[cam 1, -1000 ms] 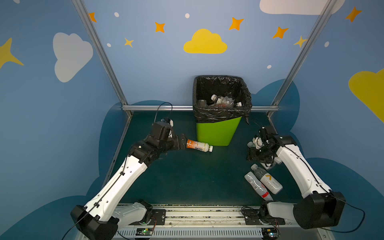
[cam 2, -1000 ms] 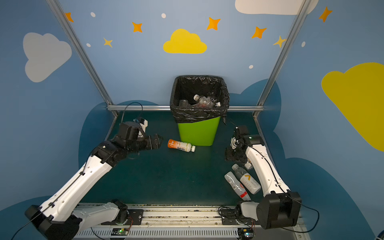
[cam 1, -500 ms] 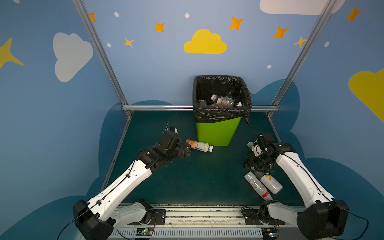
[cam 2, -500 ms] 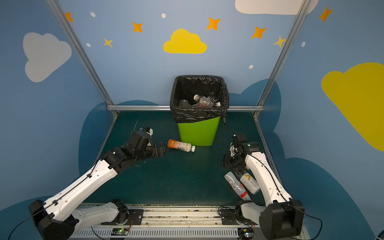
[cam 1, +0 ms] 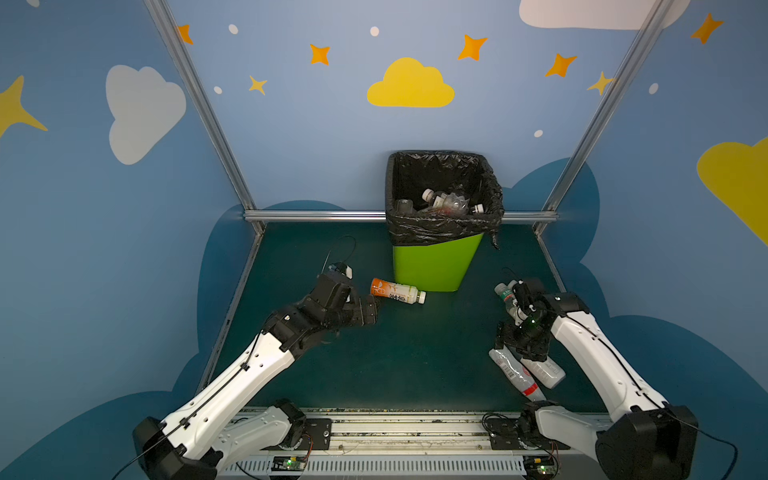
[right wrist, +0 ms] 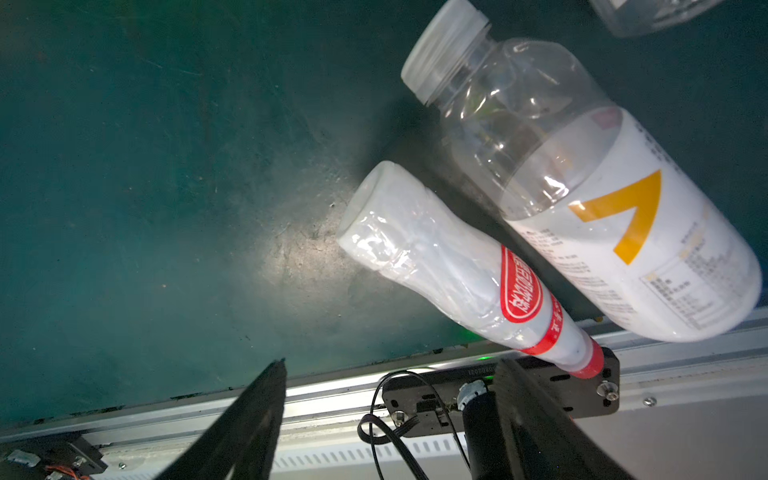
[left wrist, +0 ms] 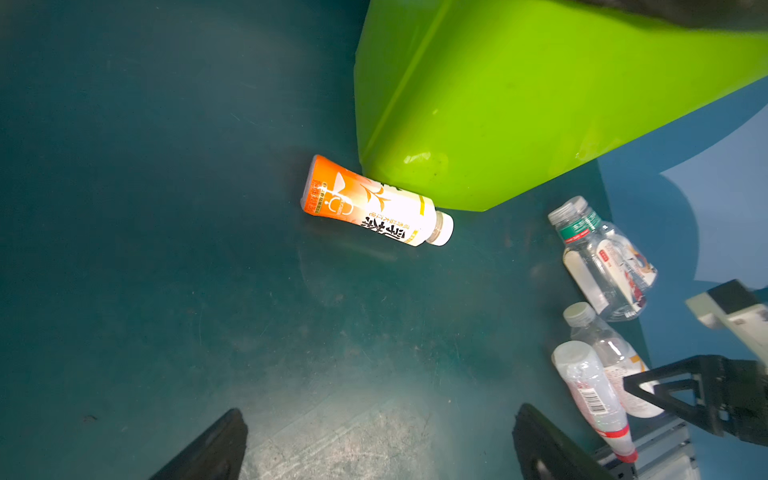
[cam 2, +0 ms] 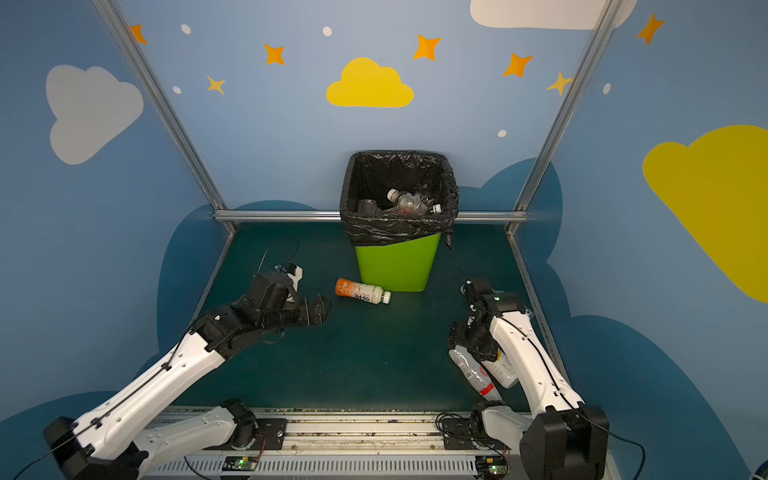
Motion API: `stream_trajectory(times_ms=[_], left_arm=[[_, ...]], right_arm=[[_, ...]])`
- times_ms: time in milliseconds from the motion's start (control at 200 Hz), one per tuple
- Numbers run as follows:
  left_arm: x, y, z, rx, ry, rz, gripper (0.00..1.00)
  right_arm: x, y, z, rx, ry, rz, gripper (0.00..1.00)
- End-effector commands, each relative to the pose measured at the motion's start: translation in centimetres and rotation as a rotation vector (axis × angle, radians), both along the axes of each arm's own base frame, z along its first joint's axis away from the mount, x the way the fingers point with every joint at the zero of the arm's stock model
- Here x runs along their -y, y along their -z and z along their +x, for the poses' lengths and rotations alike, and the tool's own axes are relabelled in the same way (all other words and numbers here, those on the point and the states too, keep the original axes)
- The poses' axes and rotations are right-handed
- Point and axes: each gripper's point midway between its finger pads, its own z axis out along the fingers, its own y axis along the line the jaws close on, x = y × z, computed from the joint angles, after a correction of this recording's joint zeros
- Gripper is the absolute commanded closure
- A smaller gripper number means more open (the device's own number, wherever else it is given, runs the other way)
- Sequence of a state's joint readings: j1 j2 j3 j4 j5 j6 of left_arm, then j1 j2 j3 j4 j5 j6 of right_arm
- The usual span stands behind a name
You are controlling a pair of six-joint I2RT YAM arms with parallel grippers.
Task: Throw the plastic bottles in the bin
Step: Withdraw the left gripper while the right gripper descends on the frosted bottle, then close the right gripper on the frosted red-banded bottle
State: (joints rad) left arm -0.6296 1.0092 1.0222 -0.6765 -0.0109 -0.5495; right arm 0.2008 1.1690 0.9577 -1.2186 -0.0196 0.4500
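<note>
Left wrist view shows an orange-labelled bottle [left wrist: 374, 203] lying on its side on the dark green bench [left wrist: 166, 249], just beside the foot of the lime-green bin [left wrist: 519, 95]. Whether the two touch cannot be told.

In both top views the bin stands at centre frame against the back rail, with a black bag folded over its rim and the binned bottles [cam 1: 444, 201] heaped inside. Left of centre, the left hand [cam 1: 369, 309] sits just short of the orange bottle's base, its fingers spread wide and empty.

At lower right, a red-capped bottle [right wrist: 436, 266] and a white-labelled bottle [right wrist: 602, 216] lie side by side. The right hand [cam 1: 521, 353] hangs just over them, fingers apart, gripping nothing. A green-labelled clear bottle [cam 1: 505, 293] lies a little higher in the frame, beside the right arm's wrist.
</note>
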Motion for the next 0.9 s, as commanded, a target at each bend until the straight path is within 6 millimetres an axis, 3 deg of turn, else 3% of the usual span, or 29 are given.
stream_trajectory(times_ms=[0, 215, 335, 511, 896], left_arm=[[-0.9, -0.3, -1.1, 0.001, -0.025, -0.018, 0.00], [-2.7, 0.1, -2.4, 0.009, -0.076, -0.021, 0.00], [-3.7, 0.6, -2.6, 0.024, -0.112, -0.008, 0.00], [-4.3, 0.6, -2.8, 0.035, -0.128, 0.005, 0.00], [-4.8, 0.8, -2.3, 0.047, -0.139, 0.054, 0.00]], right_arm=[[0.6, 1.0, -0.1, -0.037, 0.006, -0.051, 0.18], [1.6, 2.8, 1.2, -0.087, -0.017, -0.125, 0.14], [1.1, 4.6, 1.5, -0.156, -0.054, -0.111, 0.14], [0.0, 6.5, 0.9, -0.255, -0.100, -0.094, 0.14], [-0.1, 9.4, 0.2, -0.387, -0.131, -0.119, 0.16]])
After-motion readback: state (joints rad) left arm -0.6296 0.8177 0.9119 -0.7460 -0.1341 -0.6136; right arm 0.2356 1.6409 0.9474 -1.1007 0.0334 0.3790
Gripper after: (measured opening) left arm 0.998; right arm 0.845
